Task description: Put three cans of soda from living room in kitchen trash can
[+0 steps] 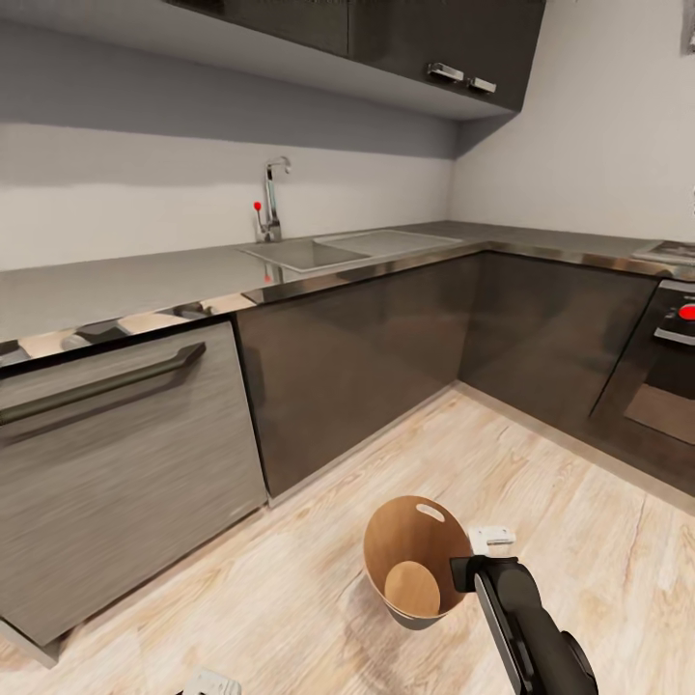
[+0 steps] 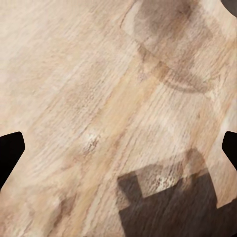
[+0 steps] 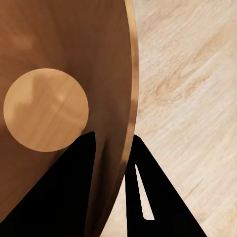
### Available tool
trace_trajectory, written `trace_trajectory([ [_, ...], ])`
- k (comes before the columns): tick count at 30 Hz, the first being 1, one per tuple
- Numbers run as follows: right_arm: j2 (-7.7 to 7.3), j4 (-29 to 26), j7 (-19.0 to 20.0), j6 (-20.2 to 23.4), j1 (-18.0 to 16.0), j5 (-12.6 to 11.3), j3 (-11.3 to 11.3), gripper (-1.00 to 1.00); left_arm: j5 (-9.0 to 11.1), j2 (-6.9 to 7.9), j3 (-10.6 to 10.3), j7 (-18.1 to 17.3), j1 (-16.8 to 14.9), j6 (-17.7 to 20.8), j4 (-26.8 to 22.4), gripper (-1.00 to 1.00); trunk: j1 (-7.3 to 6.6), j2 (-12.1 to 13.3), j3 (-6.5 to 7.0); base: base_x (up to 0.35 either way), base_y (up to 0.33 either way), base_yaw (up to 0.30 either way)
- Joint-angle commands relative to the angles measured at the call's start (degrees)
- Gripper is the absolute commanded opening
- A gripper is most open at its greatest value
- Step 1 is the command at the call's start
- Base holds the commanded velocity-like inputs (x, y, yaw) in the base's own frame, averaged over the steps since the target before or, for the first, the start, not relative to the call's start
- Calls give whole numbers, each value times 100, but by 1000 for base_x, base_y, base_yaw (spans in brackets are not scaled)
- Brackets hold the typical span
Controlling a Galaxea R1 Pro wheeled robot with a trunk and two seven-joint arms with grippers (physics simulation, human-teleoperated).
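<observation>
The tash can (image 1: 398, 541) is held above the wood floor in front of the kitchen cabinets, tipped so its copper-brown inside and round bottom show, with nothing in it. An oval handle cutout (image 1: 430, 513) sits near its far rim. My right gripper (image 1: 464, 576) is at the bin's near right rim. In the right wrist view the tash can (image 3: 59, 39) wall runs between the two fingers of the right gripper (image 3: 112, 139), one finger inside and one outside, closed on it. My left gripper (image 2: 121, 148) hangs open over bare floor. The cans of soda are out of view.
A grey counter (image 1: 145, 280) with a sink (image 1: 309, 254) and tap (image 1: 272, 198) runs along the wall and turns the corner. A dishwasher front (image 1: 116, 454) is at the left, dark cabinets (image 1: 357, 357) are in the middle, and an oven (image 1: 666, 376) is at the right.
</observation>
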Motion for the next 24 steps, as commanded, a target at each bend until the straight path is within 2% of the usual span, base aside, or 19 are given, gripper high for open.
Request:
trace_trajectory([
  [1,1,-2,8,-3,-2,-36,1,-100,0,0,0,0,0,0,0,100,0,0,10,0,0,0],
  [17,-1,-2,17,-3,-2,-45,1,-100,-3,0,0,0,0,0,-8,100,0,0,109,0,0,-18],
  [24,1,-2,17,-6,-2,-45,1,-100,0,0,0,0,0,-1,-8,100,0,0,143,0,0,195],
])
